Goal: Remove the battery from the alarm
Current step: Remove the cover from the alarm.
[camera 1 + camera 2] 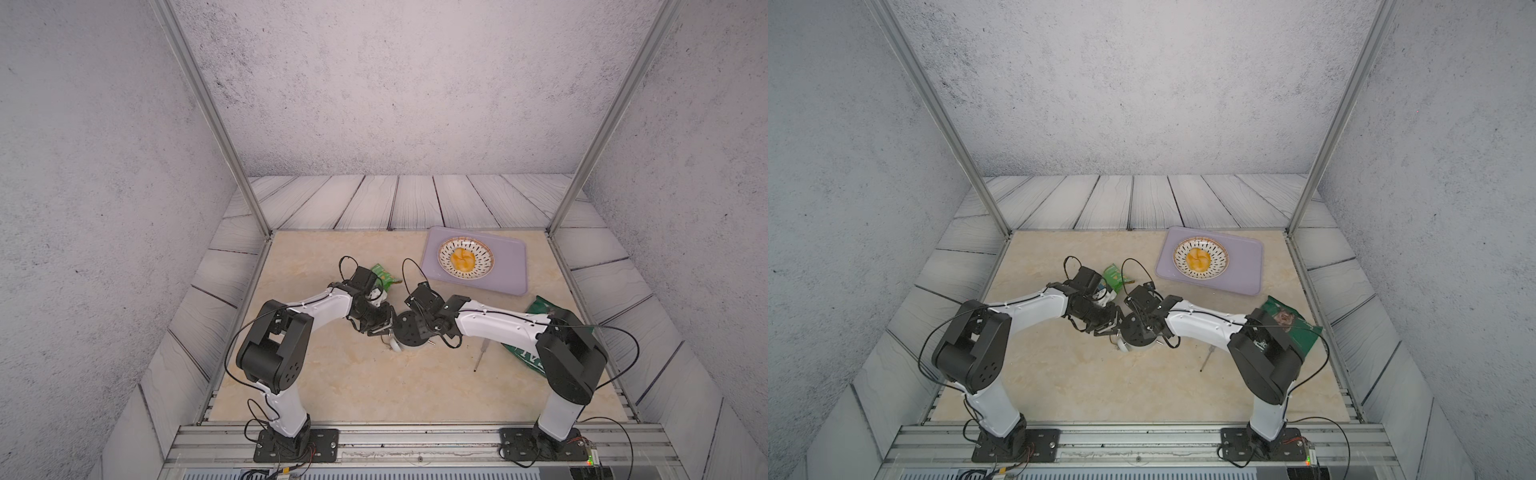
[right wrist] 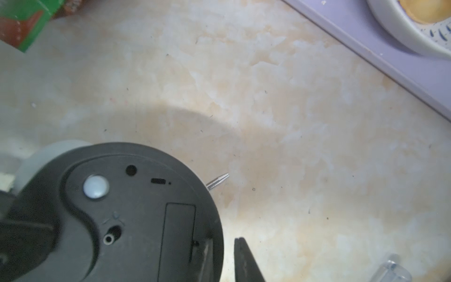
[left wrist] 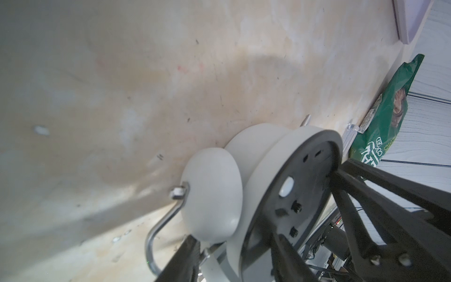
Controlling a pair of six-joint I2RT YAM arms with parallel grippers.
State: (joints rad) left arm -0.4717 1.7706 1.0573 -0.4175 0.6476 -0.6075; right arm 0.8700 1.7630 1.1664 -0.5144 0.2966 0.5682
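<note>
The jaws of the left gripper (image 1: 385,328) are seen closed on the alarm (image 1: 406,326): one finger (image 3: 185,258) is pressed in under a white bell (image 3: 212,195) beside the wire handle (image 3: 166,219), and the other is laid across the black back. The jaws of the right gripper (image 1: 427,330) are held only narrowly apart at the opposite rim. One finger (image 2: 245,261) is seen just outside the rim with a lit gap between, but whether anything is pinched cannot be told (the inner finger is blurred).

Nearest on the table (image 1: 353,374), a clear-handled screwdriver (image 1: 480,353) is laid to the right of the clock, apart from it. The alarm is placed face down at the middle of the table, between the two grippers. A rectangular cover (image 2: 179,234) is seen closed on its back, so the battery is hidden. A large green bag (image 1: 540,309) is partly covered by the right arm. Farther back, a small green packet (image 1: 382,276) is found behind the left wrist. Farthest, a lilac tray (image 1: 507,266) is set at the right rear, and a patterned dish (image 1: 446,249) with orange contents is carried on it.
</note>
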